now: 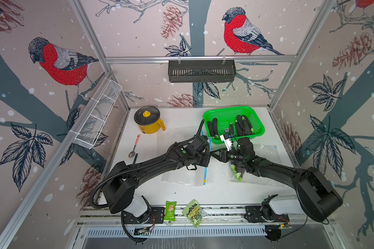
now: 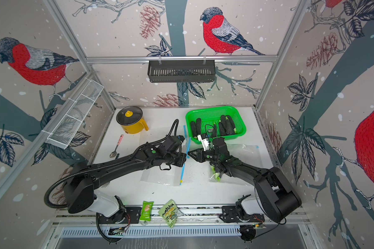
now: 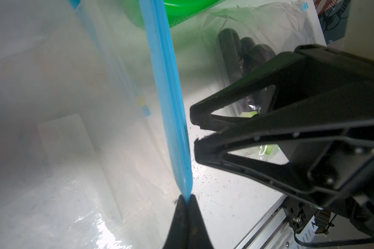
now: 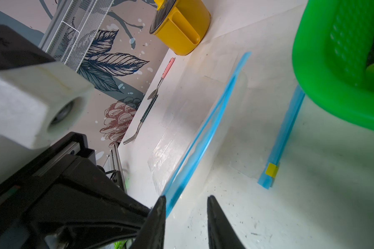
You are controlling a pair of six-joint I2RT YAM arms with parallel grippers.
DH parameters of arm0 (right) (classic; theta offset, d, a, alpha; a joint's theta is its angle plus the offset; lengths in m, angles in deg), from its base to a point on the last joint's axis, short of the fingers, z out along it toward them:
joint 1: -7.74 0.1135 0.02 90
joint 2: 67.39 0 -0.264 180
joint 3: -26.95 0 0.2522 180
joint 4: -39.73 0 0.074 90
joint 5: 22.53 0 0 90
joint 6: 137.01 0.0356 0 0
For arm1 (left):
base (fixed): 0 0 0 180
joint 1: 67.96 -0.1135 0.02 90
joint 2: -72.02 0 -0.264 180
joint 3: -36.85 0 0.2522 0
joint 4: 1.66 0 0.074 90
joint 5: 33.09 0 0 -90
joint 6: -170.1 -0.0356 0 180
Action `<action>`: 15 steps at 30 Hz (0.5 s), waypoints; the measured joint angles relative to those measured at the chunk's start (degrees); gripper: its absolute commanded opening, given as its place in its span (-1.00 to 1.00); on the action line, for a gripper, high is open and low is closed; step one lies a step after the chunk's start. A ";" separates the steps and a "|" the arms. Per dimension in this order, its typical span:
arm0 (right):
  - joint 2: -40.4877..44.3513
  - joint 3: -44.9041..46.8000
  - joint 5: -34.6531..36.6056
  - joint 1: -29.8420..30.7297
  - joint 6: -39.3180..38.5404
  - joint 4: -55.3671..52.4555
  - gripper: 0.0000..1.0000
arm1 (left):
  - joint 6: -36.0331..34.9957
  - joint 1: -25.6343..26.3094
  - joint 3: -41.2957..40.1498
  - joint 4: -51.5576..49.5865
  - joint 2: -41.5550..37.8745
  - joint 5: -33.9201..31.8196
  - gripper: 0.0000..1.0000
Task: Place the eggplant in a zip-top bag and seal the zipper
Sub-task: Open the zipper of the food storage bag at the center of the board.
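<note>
Left wrist view: left tool (image 3: 187,199) is pinching shut on the blue zipper (image 3: 166,97) of a clear bag (image 1: 181,175) lying on the surface (image 1: 220,189). Right tool (image 3: 195,132) is hovering just beside that zipper, jaws standing slightly apart, gripping nothing. Eggplants (image 1: 243,127) are lying in the green basket (image 1: 227,111); bagged eggplants (image 3: 229,49) are sitting inside a second bag (image 3: 268,28) under the right arm, just beside the basket.

Bag (image 1: 181,177) clear, zipper strip (image 3: 168,103) blue; basket (image 1: 260,127) green mesh; eggplants (image 1: 245,126) near-black, green tips; pot (image 1: 151,127) yellow; spoon (image 1: 135,145) handle pink; wallpaper (image 1: 61,62) beige, red-grey birds, pinecones.
</note>
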 measured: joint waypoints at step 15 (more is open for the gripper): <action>-2.05 -0.20 -0.52 0.48 0.20 0.37 -0.33 | 0.02 0.00 0.00 0.11 -0.02 0.17 -1.00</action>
